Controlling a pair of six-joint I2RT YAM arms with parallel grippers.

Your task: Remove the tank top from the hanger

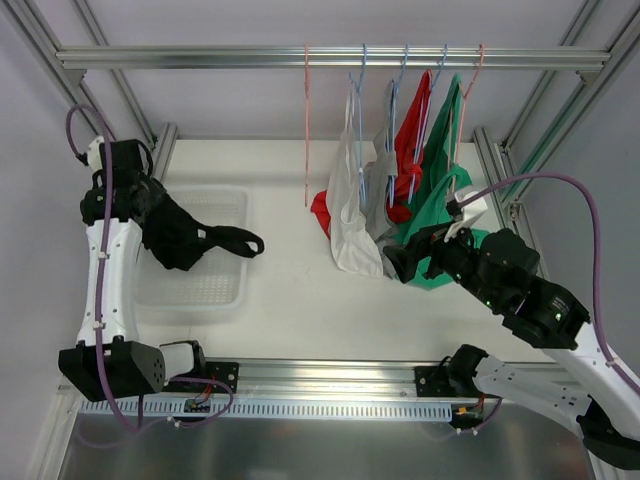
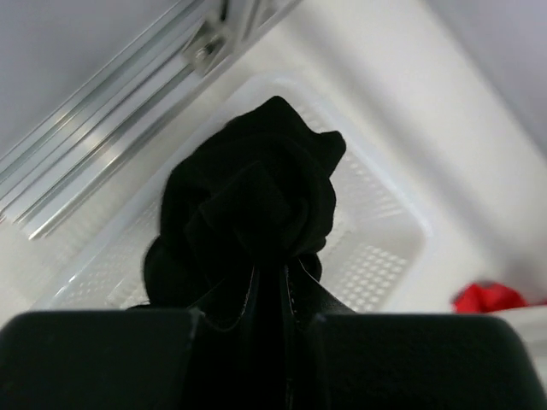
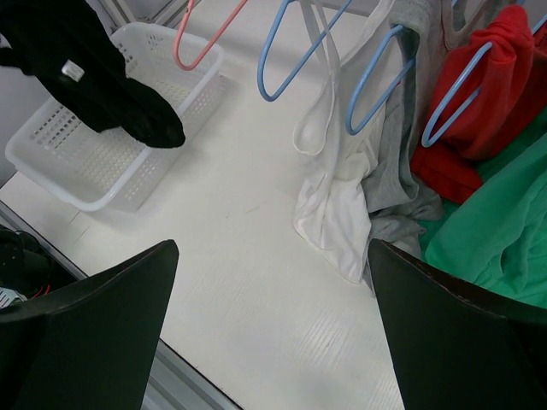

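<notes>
Black tank top (image 2: pixel 248 205) clamped in left pincer (image 2: pixel 256 342).

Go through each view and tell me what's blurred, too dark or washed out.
Top external: evenly lit and sharp, no harsh glare on the table. Left wrist: the black tank top is a dark mass with almost no detail, and the left hand is blurred. Right wrist: the right hand is dark but crisp, and the white garment is sharp.

It was a robotics lab cell: a silver aluminium-extrusion frame (image 1: pixel 200 57) rose beyond both jaws, a plain white desk (image 1: pixel 290 300) lay beneath them, and purple cables (image 1: pixel 530 175) trailed behind.
</notes>
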